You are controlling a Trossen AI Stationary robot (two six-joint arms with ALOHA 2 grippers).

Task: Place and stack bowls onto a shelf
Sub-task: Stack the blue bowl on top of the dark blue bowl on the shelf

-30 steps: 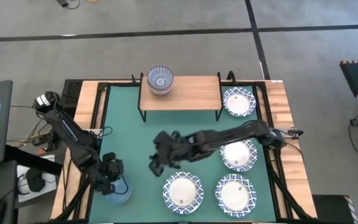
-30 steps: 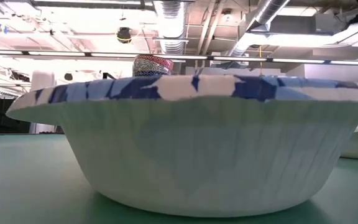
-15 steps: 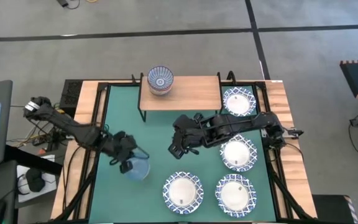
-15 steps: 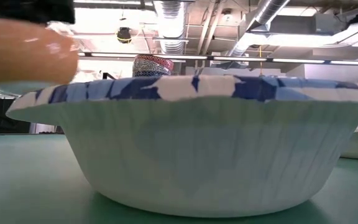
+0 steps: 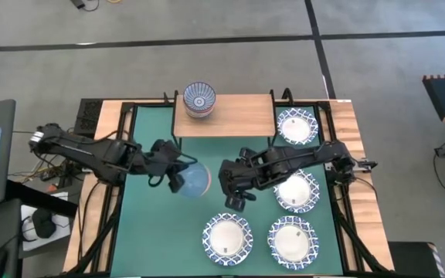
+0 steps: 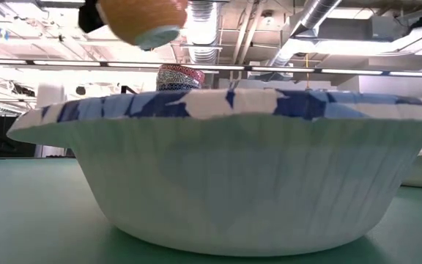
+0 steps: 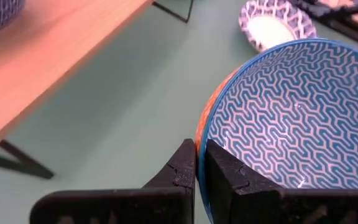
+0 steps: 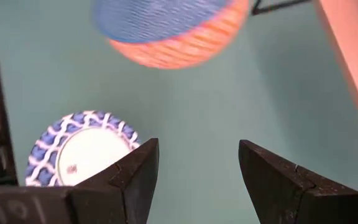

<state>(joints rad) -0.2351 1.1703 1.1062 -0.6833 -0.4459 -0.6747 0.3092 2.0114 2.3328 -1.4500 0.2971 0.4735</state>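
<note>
A green-matted desk (image 5: 149, 232) stands on a grey workshop floor, with pipes and strip lights hanging over the room behind it. At the far edge of the mat sits the low light-wood shelf (image 5: 238, 116), which so far carries only a small stack of bowls (image 5: 199, 99) at its left end, a grey-blue patterned one on top.

The left tool (image 5: 174, 174) is clamped on the rim of a small bowl (image 5: 195, 180), light blue and patterned inside, orange outside, and holds it in the air over the mat, near the shelf's front edge but not above the board. In the left wrist view the two dark fingers (image 7: 185, 171) pinch the bowl's wall, one inside and one outside. The right tool (image 5: 234, 191) hangs just beside that bowl, over the middle of the mat, with its fingers spread wide and nothing between them.

Four wide white bowls with blue scalloped rims remain on the desk: one (image 5: 297, 127) right of the shelf, one (image 5: 295, 192) below it partly under the right arm, and two (image 5: 226, 237) (image 5: 290, 239) along the near edge.

The job looks less than half done. The carried bowl has yet to reach the shelf, and all four wide bowls are untouched, so most of the placing and stacking appears to lie ahead.
</note>
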